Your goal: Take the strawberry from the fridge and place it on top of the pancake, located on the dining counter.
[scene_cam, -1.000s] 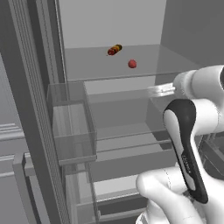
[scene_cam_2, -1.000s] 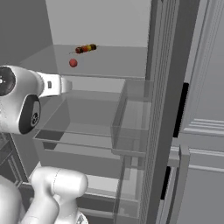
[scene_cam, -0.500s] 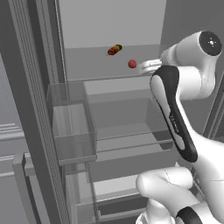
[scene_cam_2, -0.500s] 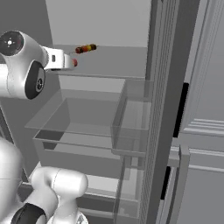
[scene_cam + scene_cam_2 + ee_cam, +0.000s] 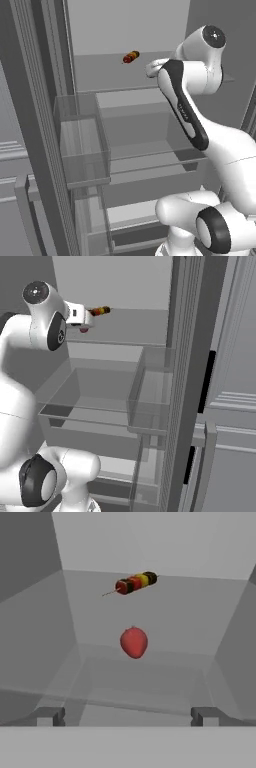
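Jaws of the gripper (image 5: 128, 716) spread to their widest, nothing between them. Ahead of it on the upper glass shelf (image 5: 165, 617) of the fridge (image 5: 180, 381) — the strawberry (image 5: 134, 642), centred between the two finger tips yet clear of both. Farther back on that shelf, near the rear wall, a red-and-yellow skewer (image 5: 132, 583) lying tilted — well apart from the strawberry. Below the shelf, a clear drawer (image 5: 95, 391).

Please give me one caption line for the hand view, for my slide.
Open gripper faces the strawberry on a fridge shelf, a skewer lying behind it.
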You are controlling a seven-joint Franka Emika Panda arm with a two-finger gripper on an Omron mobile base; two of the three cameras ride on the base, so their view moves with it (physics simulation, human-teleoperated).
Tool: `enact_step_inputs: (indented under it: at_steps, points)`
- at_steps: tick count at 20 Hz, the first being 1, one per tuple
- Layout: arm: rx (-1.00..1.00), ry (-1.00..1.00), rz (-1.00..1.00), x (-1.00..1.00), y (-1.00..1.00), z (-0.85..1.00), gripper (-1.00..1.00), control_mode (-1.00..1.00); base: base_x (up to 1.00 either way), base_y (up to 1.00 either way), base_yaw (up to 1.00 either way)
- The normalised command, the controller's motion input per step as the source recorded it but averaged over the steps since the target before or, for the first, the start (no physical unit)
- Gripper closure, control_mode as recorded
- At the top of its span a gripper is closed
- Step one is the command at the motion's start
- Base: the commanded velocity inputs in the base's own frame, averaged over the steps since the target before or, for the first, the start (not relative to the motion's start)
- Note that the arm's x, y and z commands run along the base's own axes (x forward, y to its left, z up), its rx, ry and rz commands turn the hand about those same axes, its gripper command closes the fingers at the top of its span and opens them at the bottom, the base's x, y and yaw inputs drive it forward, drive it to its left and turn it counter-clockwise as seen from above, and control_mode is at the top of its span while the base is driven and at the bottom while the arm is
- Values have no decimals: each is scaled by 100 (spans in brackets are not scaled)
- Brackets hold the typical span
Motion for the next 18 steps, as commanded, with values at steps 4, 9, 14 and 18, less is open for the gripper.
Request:
enact_step_inputs:
  at_steps: [4,9,14,18]
  points:
    - [0,0,0,59,0,0,-100,-100,0,0,0]
    - [-1,7,0,77,1,-1,-100,-100,0,0,0]
    - [0,2,0,87,2,-2,-100,-100,0,0,0]
    - [0,5,0,71,11,-13,-100,-100,0,0,0]
